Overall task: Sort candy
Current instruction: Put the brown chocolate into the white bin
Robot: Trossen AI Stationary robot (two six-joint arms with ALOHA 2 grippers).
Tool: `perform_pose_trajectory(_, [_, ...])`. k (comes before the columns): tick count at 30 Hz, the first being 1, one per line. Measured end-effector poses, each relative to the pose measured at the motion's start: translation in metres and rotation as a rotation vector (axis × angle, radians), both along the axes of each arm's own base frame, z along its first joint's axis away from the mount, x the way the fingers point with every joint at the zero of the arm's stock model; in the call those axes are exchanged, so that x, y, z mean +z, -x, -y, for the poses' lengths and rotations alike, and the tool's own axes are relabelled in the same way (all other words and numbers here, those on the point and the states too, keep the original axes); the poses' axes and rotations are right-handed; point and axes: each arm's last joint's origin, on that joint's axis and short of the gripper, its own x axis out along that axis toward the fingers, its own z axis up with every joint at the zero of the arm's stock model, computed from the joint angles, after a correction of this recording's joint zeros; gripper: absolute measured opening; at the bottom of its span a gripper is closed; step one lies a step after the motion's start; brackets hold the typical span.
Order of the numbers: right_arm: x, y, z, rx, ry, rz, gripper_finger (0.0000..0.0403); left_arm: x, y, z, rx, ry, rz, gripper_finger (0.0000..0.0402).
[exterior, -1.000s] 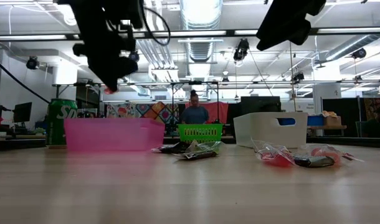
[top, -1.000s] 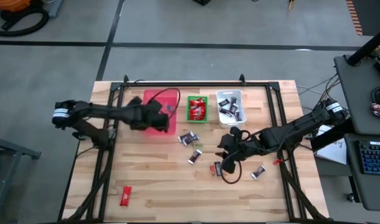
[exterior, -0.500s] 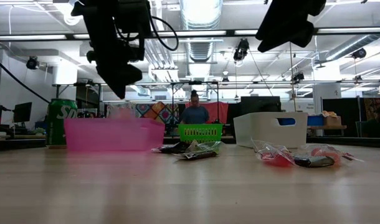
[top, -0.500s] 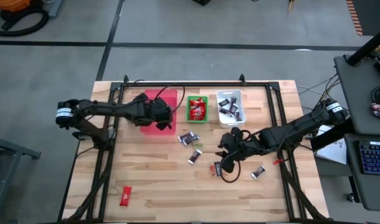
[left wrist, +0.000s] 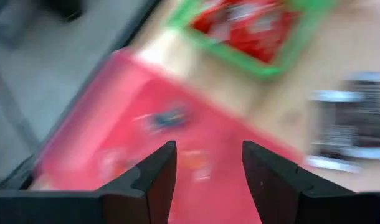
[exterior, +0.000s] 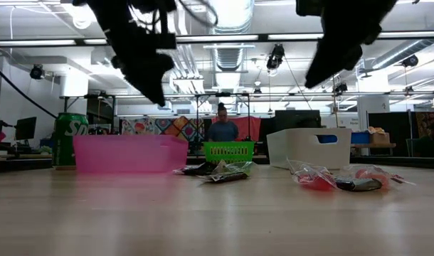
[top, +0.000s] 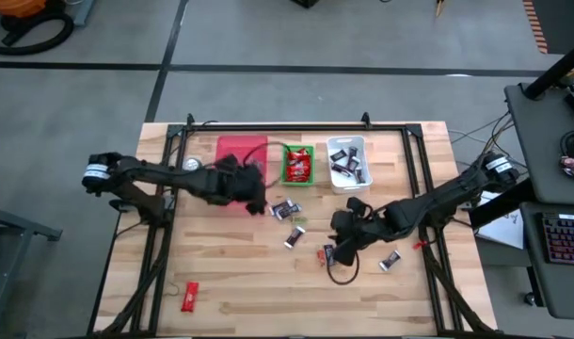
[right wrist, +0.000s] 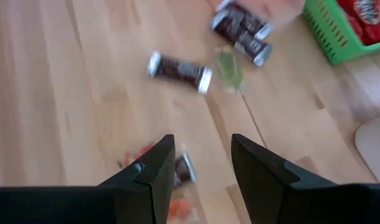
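High view first: you have three bins, pink bin (top: 232,155), green bin (top: 297,164) and white bin (top: 347,162). Your left gripper (top: 255,193) sits at the pink bin's near corner; your right gripper (top: 343,247) hangs over a candy (top: 326,254), one more dark piece (top: 390,261) just beside it. A lone red candy (top: 190,297) lies well apart from both.

Low view: a green can (exterior: 69,139) stands behind the pink bin, a person (exterior: 222,126) beyond the table.

Left wrist view: fingers spread, nothing held, a few sweets in the pink bin ahead.

Right wrist view: fingers parted and empty over the wrapped sweet; three dark bars (right wrist: 179,68) lie ahead.
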Motion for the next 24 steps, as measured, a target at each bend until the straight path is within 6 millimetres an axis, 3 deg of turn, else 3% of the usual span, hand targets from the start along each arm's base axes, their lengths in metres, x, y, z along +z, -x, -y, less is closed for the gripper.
perform_pose_trajectory(6, [-0.012,-0.001,-0.005,0.047,0.029,-0.011,0.0148,0.005,-0.016,0.054,-0.355,0.099,0.117,0.0165])
perform_pose_trajectory(11, [-0.021,-0.002,-0.013,0.136,0.030,0.119,0.0148,-0.002,-0.027,0.094,-0.533,0.080,0.248,0.0164])
perform_pose_trajectory(19, [-0.041,0.002,-0.013,0.190,0.043,0.205,0.0148,-0.051,-0.052,0.132,-0.610,0.086,0.387,0.0164])
perform_pose_trajectory(24, [-0.037,0.003,-0.013,0.202,0.051,0.217,0.0148,-0.090,-0.066,0.137,-0.528,0.088,0.397,0.0164])
